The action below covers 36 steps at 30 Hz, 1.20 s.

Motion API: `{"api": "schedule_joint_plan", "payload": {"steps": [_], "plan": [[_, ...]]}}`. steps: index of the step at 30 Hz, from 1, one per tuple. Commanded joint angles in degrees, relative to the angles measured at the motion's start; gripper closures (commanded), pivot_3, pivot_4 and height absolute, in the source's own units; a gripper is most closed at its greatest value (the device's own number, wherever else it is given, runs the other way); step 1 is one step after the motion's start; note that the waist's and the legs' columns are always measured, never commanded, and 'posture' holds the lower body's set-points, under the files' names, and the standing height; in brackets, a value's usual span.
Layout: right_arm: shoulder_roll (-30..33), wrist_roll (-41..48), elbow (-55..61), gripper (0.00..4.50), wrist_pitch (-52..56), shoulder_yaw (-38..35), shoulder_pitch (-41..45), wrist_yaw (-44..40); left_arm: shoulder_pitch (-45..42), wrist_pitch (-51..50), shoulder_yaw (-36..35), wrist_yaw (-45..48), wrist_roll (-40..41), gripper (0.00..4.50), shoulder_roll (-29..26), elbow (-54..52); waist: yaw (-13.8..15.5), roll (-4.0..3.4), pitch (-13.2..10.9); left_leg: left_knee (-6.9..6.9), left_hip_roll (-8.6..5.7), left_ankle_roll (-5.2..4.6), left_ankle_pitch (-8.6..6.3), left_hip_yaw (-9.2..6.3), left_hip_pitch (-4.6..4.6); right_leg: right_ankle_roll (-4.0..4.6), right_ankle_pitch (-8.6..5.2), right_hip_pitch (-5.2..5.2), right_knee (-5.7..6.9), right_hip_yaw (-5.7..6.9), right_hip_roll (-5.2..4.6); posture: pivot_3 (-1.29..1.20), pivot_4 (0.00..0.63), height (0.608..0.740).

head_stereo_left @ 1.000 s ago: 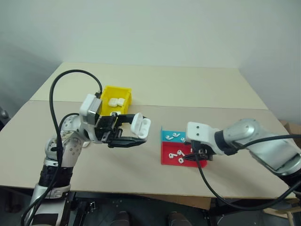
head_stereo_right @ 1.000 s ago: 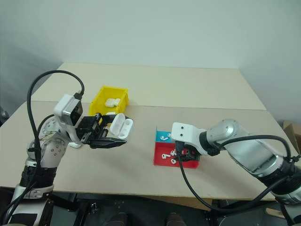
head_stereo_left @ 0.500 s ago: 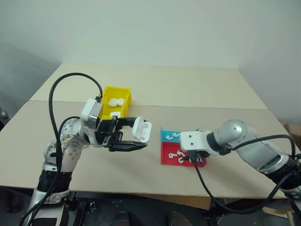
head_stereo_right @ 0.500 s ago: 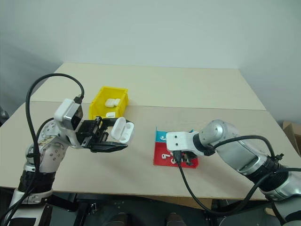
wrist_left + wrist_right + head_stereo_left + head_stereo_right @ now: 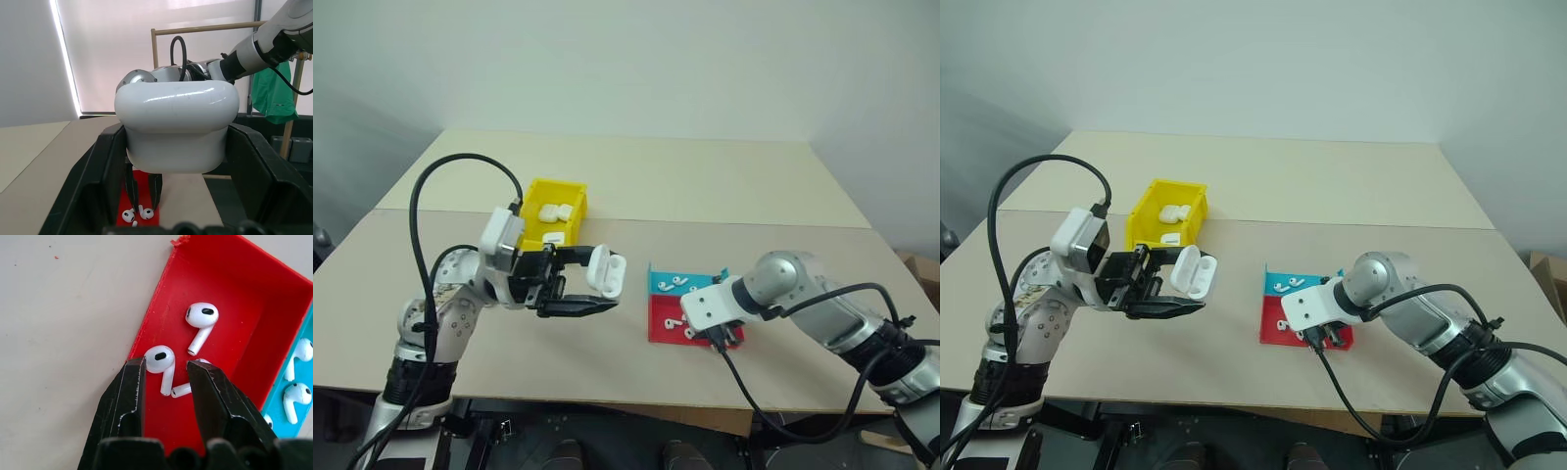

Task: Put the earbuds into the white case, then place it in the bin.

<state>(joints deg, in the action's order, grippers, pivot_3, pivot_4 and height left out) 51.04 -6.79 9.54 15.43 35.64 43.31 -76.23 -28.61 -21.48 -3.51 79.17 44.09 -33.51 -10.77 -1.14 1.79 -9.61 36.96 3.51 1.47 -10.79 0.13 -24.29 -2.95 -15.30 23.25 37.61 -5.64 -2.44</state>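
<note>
Earbuds (image 5: 161,363) lie in the red half of a flat red-and-blue tray (image 5: 658,328), and our right gripper (image 5: 166,382) points down over them. Its two black fingers (image 5: 128,396) stand a little apart, one on each side of one earbud's stem, but we cannot tell if they squeeze it yet. More earbuds sit beside it in the red part and in the blue part. Our left gripper (image 5: 592,294) is closed tight on the white case (image 5: 605,270), which it holds up in the air above the table (image 5: 705,186) with its lid flipped open. Past that hand, the yellow bin (image 5: 554,212) sits on the table with more white cases (image 5: 553,211) inside it.
</note>
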Motion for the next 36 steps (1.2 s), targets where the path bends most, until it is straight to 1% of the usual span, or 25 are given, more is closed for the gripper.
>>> {"api": "schedule_joint_plan", "payload": {"steps": [1, 14, 16, 17, 19, 22, 25, 29, 32, 33, 35, 36], "plan": [[-0.3, -1.2, -0.4, 2.8, -2.3, -2.1, 0.1, -1.1, 0.1, 0.5, -1.5, -0.7, 0.8, 1.72, -0.7, -2.5, 0.0, 0.0, 0.0, 0.0, 0.0, 0.0, 0.0, 0.0, -0.01, 0.0, 0.0, 0.0, -0.01, 0.0, 0.0, 0.0, 0.15, 0.74], [-2.4, -4.1, -3.2, 2.8, -5.5, -2.6, -1.1, -1.9, 0.4, 0.3, -1.7, -1.9, 1.3, 1.72, -1.4, -3.6, 0.1, 0.0, 0.0, 0.0, 0.0, 0.0, 0.0, 0.0, 0.0, 0.01, 0.0, 0.0, 0.0, 0.0, 0.0, 0.0, 0.15, 0.74], [-2.6, -4.4, -3.3, 3.2, -5.6, -2.6, -1.3, -2.0, 0.4, 0.4, -1.7, -2.0, 1.3, 1.72, -1.4, -3.5, 0.1, 0.0, 0.0, 0.0, 0.0, 0.0, 0.0, 0.0, 0.01, 0.01, 0.0, 0.0, 0.0, 0.0, 0.0, 0.0, 0.15, 0.74], [-2.6, -4.5, -3.4, 3.56, -5.7, -2.7, -1.4, -2.1, 0.3, 0.4, -1.7, -2.0, 1.3, 1.72, -1.4, -3.5, 0.1, 0.0, 0.0, 0.0, 0.0, 0.0, 0.0, 0.0, 0.01, 0.01, 0.0, -0.01, 0.0, 0.0, 0.0, 0.0, 0.15, 0.74], [-2.8, -4.4, -3.3, 3.87, -5.4, -3.0, -1.5, -2.2, 0.3, 0.4, -1.7, -2.1, 1.3, 1.72, -1.4, -3.5, 0.1, 0.0, 0.0, 0.0, 0.0, 0.0, 0.0, 0.0, 0.03, 0.01, 0.0, -0.03, 0.01, 0.0, 0.0, 0.0, 0.15, 0.74], [-3.0, -3.7, -2.4, 3.87, -3.7, -4.3, -1.8, -1.6, 0.3, 0.4, -1.7, -2.0, 1.3, 1.72, -1.5, -3.4, 0.1, 0.0, 0.0, 0.0, -0.01, 0.0, 0.0, 0.0, 0.03, 0.01, 0.0, -0.03, 0.01, 0.01, 0.0, 0.0, 0.15, 0.74], [-2.1, -1.1, 0.3, 3.87, -0.4, -7.2, -2.6, -2.5, -0.1, 0.2, -1.5, -1.6, 1.6, 1.72, -1.3, -2.9, 0.1, 0.0, 0.0, 0.0, -0.01, 0.0, 0.0, -0.01, 0.02, 0.01, 0.0, -0.03, 0.01, 0.01, 0.0, 0.0, 0.15, 0.74], [-1.4, 9.2, 8.2, 3.87, 13.1, -16.5, -4.6, -3.3, -1.6, -0.1, -1.0, -1.1, 1.9, 1.72, -0.7, -1.5, 0.2, 0.0, 0.0, -0.01, 0.0, 0.0, 0.0, -0.02, -0.01, 0.01, 0.0, -0.02, 0.0, 0.02, 0.0, 0.0, 0.15, 0.74], [-2.8, 20.6, 13.8, 3.87, 25.2, -27.4, -6.5, -0.8, -2.6, -0.3, -0.7, -0.9, 2.3, 1.72, 0.0, -0.4, 0.3, 0.0, 0.0, 0.0, 0.0, 0.0, 0.0, -0.05, 0.01, 0.01, 0.0, -0.05, 0.0, 0.04, 0.0, 0.0, 0.15, 0.74], [-4.5, 24.7, 15.1, 3.87, 29.0, -32.2, -7.1, 1.3, -3.0, -0.3, -0.6, -0.9, 2.3, 1.72, 0.2, 0.1, 0.3, 0.0, 0.0, 0.0, -0.01, 0.0, 0.0, -0.06, 0.01, 0.01, 0.0, -0.07, 0.0, 0.05, 0.0, 0.0, 0.15, 0.74], [-11.6, 32.4, 17.9, 3.87, 34.4, -43.6, -8.1, 9.9, -4.0, 0.0, -0.1, -0.9, 1.6, 1.72, 1.1, 1.7, 0.3, 0.02, 0.0, 0.0, -0.01, 0.0, 0.0, -0.07, 0.03, 0.01, 0.0, -0.1, 0.0, 0.07, 0.0, 0.0, 0.15, 0.74], [-15.5, 35.6, 19.2, 3.87, 36.0, -48.1, -8.3, 14.3, -4.5, 0.1, 0.2, -0.9, 1.3, 1.72, 1.6, 2.4, 0.3, 0.02, 0.0, 0.0, 0.0, 0.0, 0.0, -0.11, 0.03, 0.01, 0.0, -0.13, 0.01, 0.11, 0.01, 0.0, 0.15, 0.74]]}}
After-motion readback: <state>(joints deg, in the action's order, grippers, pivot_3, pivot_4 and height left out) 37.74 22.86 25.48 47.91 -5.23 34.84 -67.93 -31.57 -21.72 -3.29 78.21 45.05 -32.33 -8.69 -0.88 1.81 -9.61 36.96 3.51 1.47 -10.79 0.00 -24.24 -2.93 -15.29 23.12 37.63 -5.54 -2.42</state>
